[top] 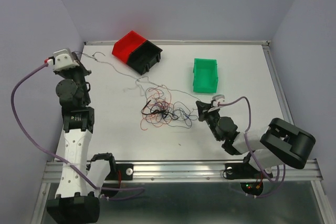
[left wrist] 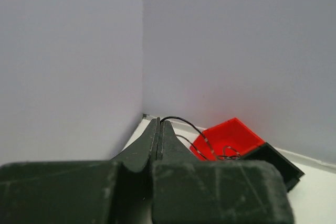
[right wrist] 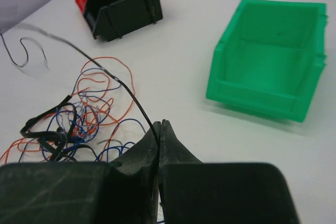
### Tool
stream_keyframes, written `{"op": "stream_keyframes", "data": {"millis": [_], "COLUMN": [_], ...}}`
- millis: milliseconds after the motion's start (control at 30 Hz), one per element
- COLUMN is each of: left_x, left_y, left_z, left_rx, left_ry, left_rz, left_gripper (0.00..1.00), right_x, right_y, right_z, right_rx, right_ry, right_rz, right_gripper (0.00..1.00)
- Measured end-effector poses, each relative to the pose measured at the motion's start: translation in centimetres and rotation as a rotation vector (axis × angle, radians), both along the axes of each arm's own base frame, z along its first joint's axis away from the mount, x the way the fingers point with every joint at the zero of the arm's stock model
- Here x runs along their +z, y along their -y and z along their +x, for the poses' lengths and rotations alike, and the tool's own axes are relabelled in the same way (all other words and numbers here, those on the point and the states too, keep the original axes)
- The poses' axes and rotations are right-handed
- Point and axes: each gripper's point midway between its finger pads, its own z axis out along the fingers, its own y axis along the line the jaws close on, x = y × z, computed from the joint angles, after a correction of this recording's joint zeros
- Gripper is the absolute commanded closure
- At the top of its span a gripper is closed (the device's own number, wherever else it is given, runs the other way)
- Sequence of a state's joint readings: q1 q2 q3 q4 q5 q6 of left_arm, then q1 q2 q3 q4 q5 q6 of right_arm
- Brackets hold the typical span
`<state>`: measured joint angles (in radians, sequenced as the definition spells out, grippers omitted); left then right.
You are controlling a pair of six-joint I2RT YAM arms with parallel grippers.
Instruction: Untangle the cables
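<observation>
The cables lie as a tangle of thin red, orange, blue and black wires at the table's middle, also in the right wrist view. My left gripper is raised at the far left corner, shut on a thin black wire that arcs out of its tip towards the red bin. My right gripper sits just right of the tangle, shut on a black wire that runs up and left, away from the pile. A long thin strand runs from the left gripper to the tangle.
A red bin and a black bin stand joined at the back left, also in the left wrist view. A green bin stands at the back right, close to my right gripper. Walls enclose the table.
</observation>
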<state>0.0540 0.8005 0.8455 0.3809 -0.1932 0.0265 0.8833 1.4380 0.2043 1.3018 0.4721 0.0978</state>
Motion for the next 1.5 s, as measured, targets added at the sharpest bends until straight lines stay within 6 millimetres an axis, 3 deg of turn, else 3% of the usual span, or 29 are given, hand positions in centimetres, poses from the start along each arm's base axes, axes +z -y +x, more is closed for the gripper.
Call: {"op": "stream_keyframes", "data": {"millis": [133,233,367,567,767,967,1133,1300,1367,1400,1500], "left_x": [0.3,-0.4,-1.9,-2.5,-2.4,-2.4,-3.1,-2.5,-2.0,-1.7,-0.7], "left_y": [-4.2,-6.1,-6.2,-5.6,-6.3,-9.2,-11.0,-10.3,-9.8,-9.6,-7.3], "left_z": [-0.3,0.3,2.0,2.7,2.7,2.5,2.1,2.1,2.0,2.0,2.4], "left_rx": [0.118,0.139,0.080,0.037,0.048,0.086,0.096,0.063,0.038,0.024,-0.104], "left_ry": [0.023,0.010,-0.034,-0.048,-0.041,-0.031,-0.036,-0.018,-0.005,-0.001,0.020], "left_rz": [-0.028,-0.054,-0.077,-0.093,-0.118,-0.173,-0.213,-0.216,-0.205,-0.198,-0.163], "left_gripper": [1.00,1.00,1.00,1.00,1.00,1.00,1.00,1.00,1.00,1.00,1.00], "right_x": [0.2,2.1,8.1,11.7,12.6,12.6,13.1,12.8,13.0,13.3,14.0], "right_y": [4.9,6.9,8.7,11.6,14.9,19.0,20.3,20.1,19.4,18.6,15.4], "right_z": [-1.0,-1.4,-2.4,-3.4,-4.1,-5.2,-6.1,-6.1,-6.0,-6.0,-5.8], "right_rx": [-0.160,-0.224,-0.240,-0.307,-0.431,-0.585,-0.598,-0.588,-0.548,-0.505,-0.348], "right_ry": [-0.013,0.021,0.147,0.217,0.219,0.196,0.204,0.197,0.205,0.216,0.246], "right_rz": [0.091,0.170,0.367,0.520,0.651,0.798,0.849,0.817,0.783,0.754,0.651], "right_gripper": [0.99,1.00,1.00,1.00,0.99,0.99,0.99,0.99,0.88,0.75,0.57]}}
